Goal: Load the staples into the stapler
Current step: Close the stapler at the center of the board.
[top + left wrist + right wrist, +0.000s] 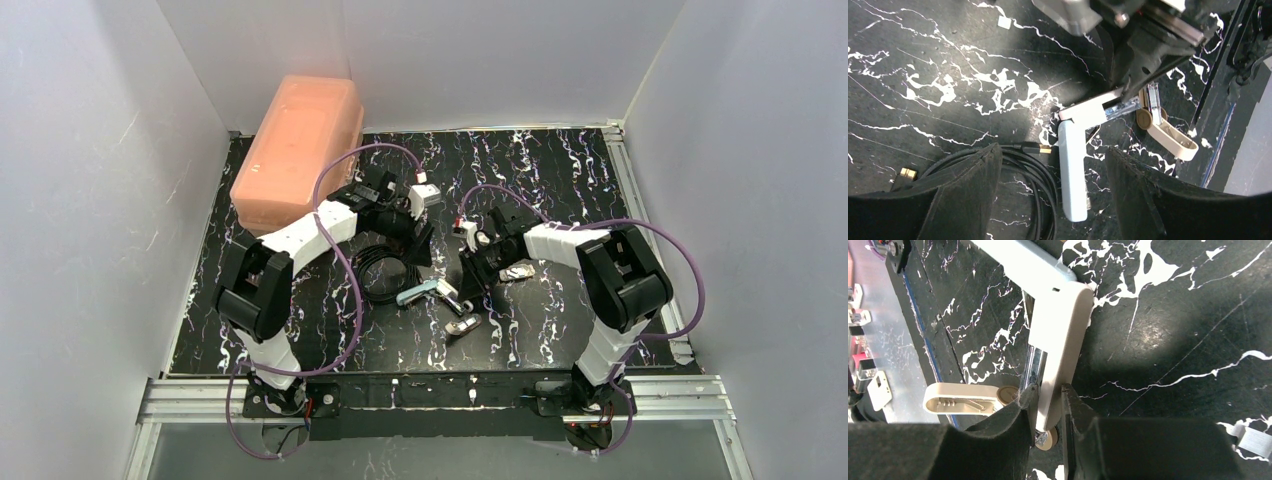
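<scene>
The light-blue stapler (425,292) lies swung open mid-table. In the left wrist view its blue arm (1072,170) lies flat and its other arm (1093,107), with the silver channel, runs right. My left gripper (1053,155) is open and hovers over the blue arm, one finger on each side, touching nothing; it also shows in the top view (418,250). My right gripper (1048,390) is shut on the end of the stapler's channel arm (1060,340); it also shows in the top view (470,285). A small silvery piece, likely the staples (517,272), lies right of that gripper and shows in the right wrist view (1254,441).
A coiled black cable (1033,175) lies against the stapler's left side, under my left gripper. A beige plastic tool (1168,135) lies beside the right gripper, toward the near edge. A small white block (1004,22) sits further off. A pink box (300,150) stands at the back left.
</scene>
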You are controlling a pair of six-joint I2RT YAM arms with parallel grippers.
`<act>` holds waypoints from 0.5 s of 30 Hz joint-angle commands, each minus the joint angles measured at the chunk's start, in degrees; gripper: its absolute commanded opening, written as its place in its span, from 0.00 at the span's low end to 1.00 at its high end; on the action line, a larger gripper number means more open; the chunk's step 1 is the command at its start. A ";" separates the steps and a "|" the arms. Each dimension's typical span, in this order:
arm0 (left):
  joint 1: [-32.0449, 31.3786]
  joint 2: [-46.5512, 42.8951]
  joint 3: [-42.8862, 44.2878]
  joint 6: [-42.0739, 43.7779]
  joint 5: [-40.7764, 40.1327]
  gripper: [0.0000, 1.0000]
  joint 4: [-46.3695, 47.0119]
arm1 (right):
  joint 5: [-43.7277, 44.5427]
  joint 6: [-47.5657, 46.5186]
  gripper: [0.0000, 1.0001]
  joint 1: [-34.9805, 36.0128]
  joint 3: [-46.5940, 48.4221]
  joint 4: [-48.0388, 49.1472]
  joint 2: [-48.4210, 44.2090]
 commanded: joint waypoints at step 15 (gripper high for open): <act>0.12 -6.43 -2.53 8.55 2.81 0.73 -12.53 | 4.08 0.40 0.24 -1.87 2.25 0.32 3.16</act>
